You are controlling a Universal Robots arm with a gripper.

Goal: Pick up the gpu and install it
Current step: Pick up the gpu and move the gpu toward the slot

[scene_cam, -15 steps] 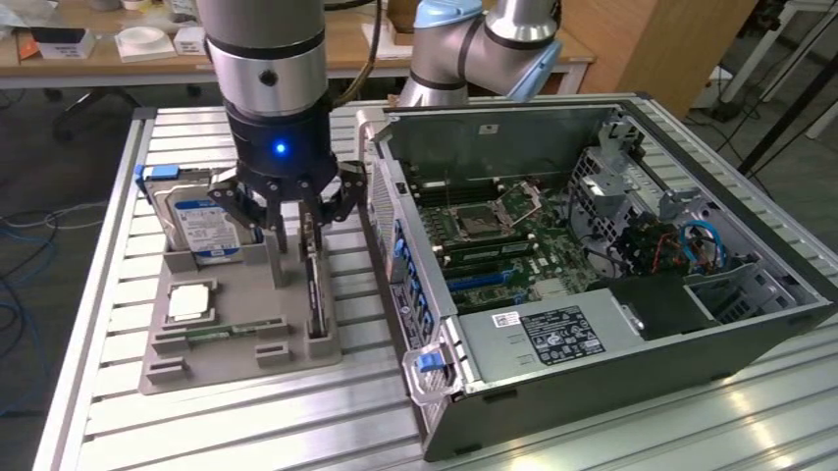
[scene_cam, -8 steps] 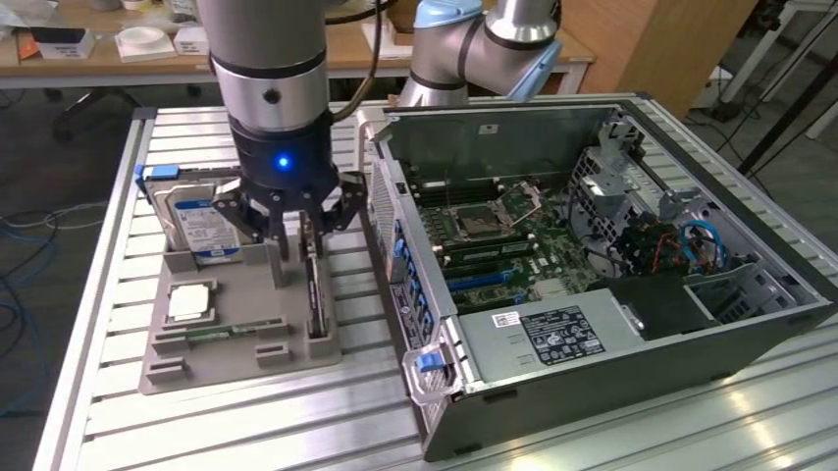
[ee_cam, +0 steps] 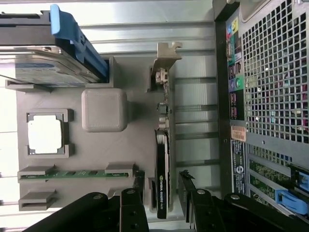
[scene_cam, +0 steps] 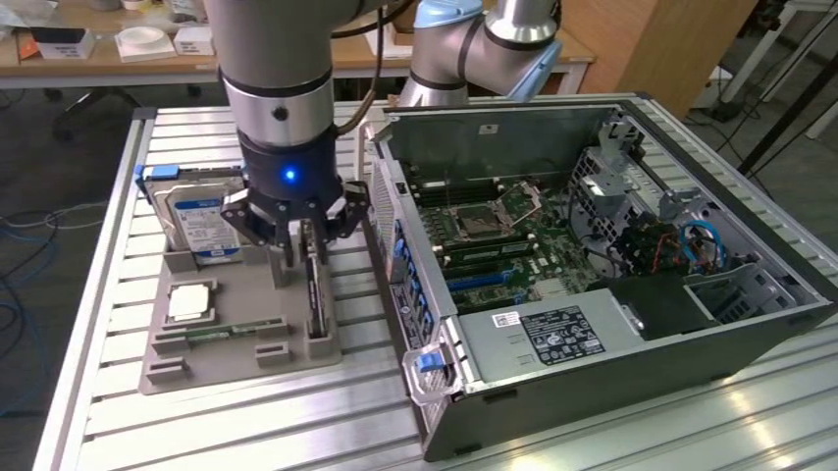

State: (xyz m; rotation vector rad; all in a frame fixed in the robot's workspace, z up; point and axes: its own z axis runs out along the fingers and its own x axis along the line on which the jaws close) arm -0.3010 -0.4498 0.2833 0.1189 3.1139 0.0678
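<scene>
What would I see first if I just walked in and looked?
The big grey robot arm stands out, its open gripper straddling the gpu that stands on edge in a grey tray. On the exterior view's right sits a computer case lying open, its green board showing.

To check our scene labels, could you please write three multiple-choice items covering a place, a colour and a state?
1. Where is the gpu? A) on edge in the grey holder B) inside the computer case C) flat on the table
2. The hard drive label is: A) red B) blue C) yellow
3. The gripper is: A) shut on the memory stick B) open, fingers either side of the gpu C) above the case
Answers: A: the card stands in the holder's slots. B: the label shows blue. B: a gap shows beside one finger.
</scene>
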